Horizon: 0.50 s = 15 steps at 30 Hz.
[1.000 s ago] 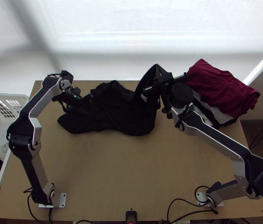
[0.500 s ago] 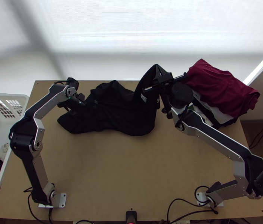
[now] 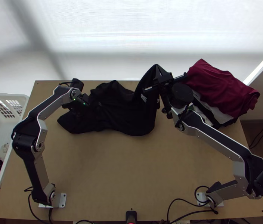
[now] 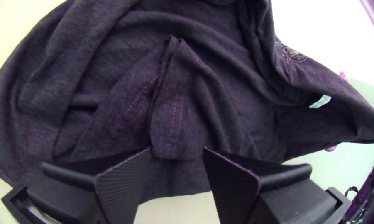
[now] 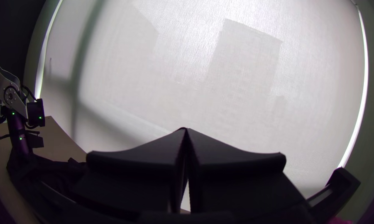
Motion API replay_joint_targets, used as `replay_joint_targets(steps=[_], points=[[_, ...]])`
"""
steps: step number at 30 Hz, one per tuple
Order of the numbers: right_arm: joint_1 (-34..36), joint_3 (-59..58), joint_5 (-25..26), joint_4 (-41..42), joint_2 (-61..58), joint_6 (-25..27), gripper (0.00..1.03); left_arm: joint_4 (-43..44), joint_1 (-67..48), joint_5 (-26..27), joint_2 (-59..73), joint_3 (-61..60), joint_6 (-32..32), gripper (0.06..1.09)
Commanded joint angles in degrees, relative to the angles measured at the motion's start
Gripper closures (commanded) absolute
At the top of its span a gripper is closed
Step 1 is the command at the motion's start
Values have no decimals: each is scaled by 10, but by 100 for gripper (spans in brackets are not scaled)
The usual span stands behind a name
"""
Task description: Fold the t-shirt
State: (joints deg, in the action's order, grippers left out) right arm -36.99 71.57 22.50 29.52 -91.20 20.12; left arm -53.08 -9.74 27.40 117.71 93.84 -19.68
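L gripper (image 4: 177,150) is open, fingers well apart w/ nothing btwn them, over the tee's L part. R gripper (image 5: 185,129) is closed at the tips, w/ the raised R end of the tee (image 3: 124,115) in its grip, AFAICT. Tee's on the far half of the table (image 3: 131,168), mostly L of ctr, rumpled & part bunched.

Step now: prob. prep, i.e. getting it gripped both ends & straightened; no neat fold made. Next: L shd drop onto the cloth, pinch a single edge, poss. near the stitched band (image 4: 176,110), then both pull apart & lay it flat. Risk: L grabs extra layers.

Long axis runs L-R, approx. parallel to the table's far edge, w/ the R end rising to R gripper. Pale label (image 4: 320,101) sits toward that end; can't tell for sure which way the collar pts.
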Motion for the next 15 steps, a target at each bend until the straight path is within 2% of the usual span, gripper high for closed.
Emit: replay_joint_targets(steps=[1,10,15], points=[[3,9,0,15,-6,-2,100,6,-9,-8,11,-5,-1,45],[6,9,0,15,-6,0,100,1,-1,-14,12,6,9,45],[6,11,-1,15,-6,0,100,-1,-2,-38,20,2,22,45]])
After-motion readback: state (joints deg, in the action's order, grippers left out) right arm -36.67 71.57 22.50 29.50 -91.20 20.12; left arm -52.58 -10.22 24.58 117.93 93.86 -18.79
